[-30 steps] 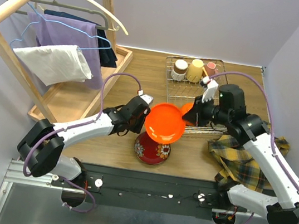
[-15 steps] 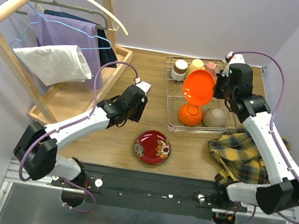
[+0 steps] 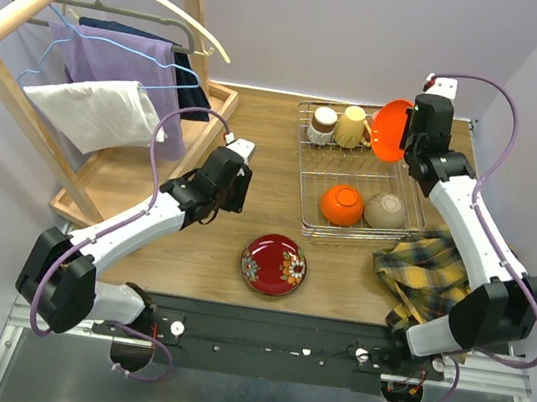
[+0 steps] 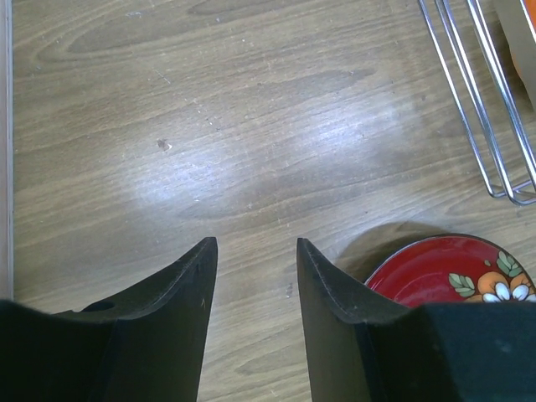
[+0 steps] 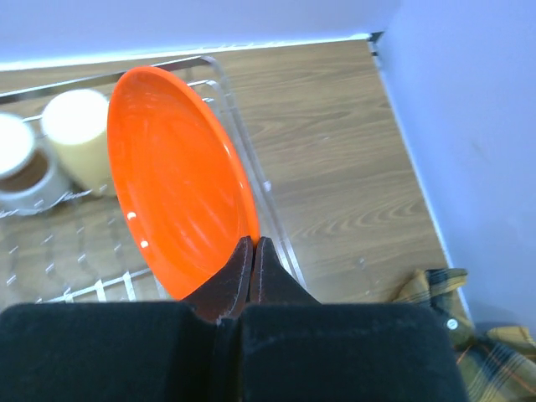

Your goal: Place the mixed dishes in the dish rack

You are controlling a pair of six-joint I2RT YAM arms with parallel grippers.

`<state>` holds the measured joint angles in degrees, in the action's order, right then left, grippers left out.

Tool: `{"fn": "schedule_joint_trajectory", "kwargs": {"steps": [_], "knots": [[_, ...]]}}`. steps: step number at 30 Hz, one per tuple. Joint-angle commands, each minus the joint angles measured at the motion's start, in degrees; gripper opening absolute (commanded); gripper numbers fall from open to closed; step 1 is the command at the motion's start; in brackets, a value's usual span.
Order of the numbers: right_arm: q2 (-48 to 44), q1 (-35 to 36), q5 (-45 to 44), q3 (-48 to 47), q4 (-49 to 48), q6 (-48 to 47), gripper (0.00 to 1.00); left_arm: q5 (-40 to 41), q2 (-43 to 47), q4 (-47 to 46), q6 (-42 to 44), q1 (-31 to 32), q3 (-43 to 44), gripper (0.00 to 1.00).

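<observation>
Top external view: the orange plate stands on edge, its hollow face turned toward the mugs, over the far right corner of the dish rack. The right gripper pinches the plate's rim, its two fingers pressed almost together on the thin edge (the right wrist view shows this plainly). Whether the plate's lower edge touches the wires cannot be told.

Along the rack's far side, just left of the plate, stand a yellow mug and a brown-and-white cup. A pink mug peeks out between the yellow mug and the plate. In the near half of the rack sit an orange bowl and a beige bowl, side by side and both turned upside down.

On the wooden table, near the rack's near left corner, lies a red flowered plate, flat and apart from the rack.

The left gripper hangs over bare wood to the left of the rack, fingers parted with nothing between them; the red plate's rim shows just beside its right finger in the wrist view.

A plaid cloth lies crumpled at the rack's near right corner. At the far left stands a wooden clothes rack with hung garments.
</observation>
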<state>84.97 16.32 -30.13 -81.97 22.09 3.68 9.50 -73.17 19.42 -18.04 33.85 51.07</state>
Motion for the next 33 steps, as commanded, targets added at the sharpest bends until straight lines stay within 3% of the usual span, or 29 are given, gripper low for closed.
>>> {"fn": "schedule_joint_trajectory", "kwargs": {"steps": [1,14,23,33], "knots": [[3.44,-2.95,-3.53,-2.40,-5.39,-3.16,0.01,-1.76,0.92,-1.75,-1.38,-1.06,-0.44,0.53],[13.64,-5.33,-4.59,-6.27,-6.53,-10.10,0.01,-4.22,2.06,-2.72,-3.49,-4.31,-2.46,0.53],[17.60,-5.51,-5.99,-7.85,-6.44,-10.10,0.00,-5.45,3.03,-2.63,-4.54,-6.51,-3.43,0.53],[15.67,-5.51,-7.40,-5.04,-1.52,-5.27,0.00,-7.21,4.00,-3.07,-6.30,-7.48,-4.75,0.53]]}}
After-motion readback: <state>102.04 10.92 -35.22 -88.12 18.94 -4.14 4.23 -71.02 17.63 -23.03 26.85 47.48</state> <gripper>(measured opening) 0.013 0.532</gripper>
